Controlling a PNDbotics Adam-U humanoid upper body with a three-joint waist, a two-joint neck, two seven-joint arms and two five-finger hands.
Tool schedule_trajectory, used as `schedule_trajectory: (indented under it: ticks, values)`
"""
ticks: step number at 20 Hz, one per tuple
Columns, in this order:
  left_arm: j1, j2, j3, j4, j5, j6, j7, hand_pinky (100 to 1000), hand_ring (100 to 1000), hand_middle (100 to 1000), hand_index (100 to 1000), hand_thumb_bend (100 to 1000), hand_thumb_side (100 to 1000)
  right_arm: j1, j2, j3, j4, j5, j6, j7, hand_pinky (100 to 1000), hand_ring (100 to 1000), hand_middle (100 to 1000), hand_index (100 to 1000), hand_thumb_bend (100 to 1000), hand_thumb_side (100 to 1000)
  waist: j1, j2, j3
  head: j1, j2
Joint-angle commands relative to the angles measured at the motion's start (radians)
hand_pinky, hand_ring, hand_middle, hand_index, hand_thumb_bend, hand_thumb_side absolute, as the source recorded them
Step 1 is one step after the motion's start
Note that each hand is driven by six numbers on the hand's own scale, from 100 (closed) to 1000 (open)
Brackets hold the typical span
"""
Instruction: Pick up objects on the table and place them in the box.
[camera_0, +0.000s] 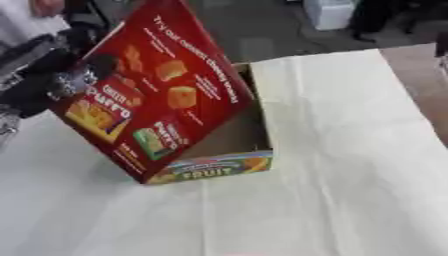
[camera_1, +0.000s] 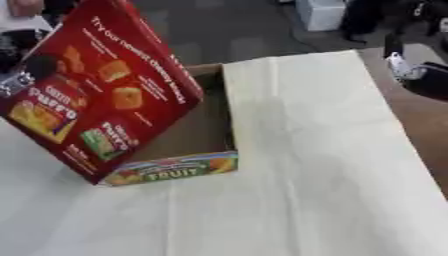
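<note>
A cardboard box (camera_0: 229, 150) is sitting on a table covered by a cream cloth (camera_0: 350, 150), with a separate big red snack box held tilted over its left part. The front wall, printed with fruit pictures, is facing six o'clock. The inside is showing bare brown card, and nothing is lying in the part that can be seen.

At nine o'clock of the snack box, the left hand (camera_0: 74, 80) is showing as a dark shape with silver parts, right at the snack box's outer face. It is holding the snack box, but whether its fingers are curled or straight is not something I can tell. In the right eye view, a dark rounded shape with a pale patch is sitting at the two o'clock edge (camera_1: 411, 70); it may be the right hand, though I cannot tell, and its fingers are not readable.

No loose object is showing on the cloth, and the thing picked is the red snack box, already in the left hand.

For this step, the left hand is probably to bring the red snack box over the open box and lower it in.
</note>
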Motion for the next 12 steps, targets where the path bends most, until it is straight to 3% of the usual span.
schedule_trajectory:
  ticks: [1,12]
  values:
    - [-0.041,0.000,0.024,0.004,-0.037,-0.007,0.006,418,490,641,619,100,524,-0.017,-0.014,-0.009,-0.005,-0.007,-0.006,-0.001,448,669,720,826,100,660,-0.003,-0.010,-0.004,0.008,-0.019]
    - [-0.171,-0.074,0.008,0.043,-0.390,-0.080,-0.007,431,499,643,638,100,439,-0.027,-0.011,-0.002,-0.003,-0.022,-0.018,0.006,445,667,718,826,100,654,-0.002,0.017,-0.030,0.071,-0.035]
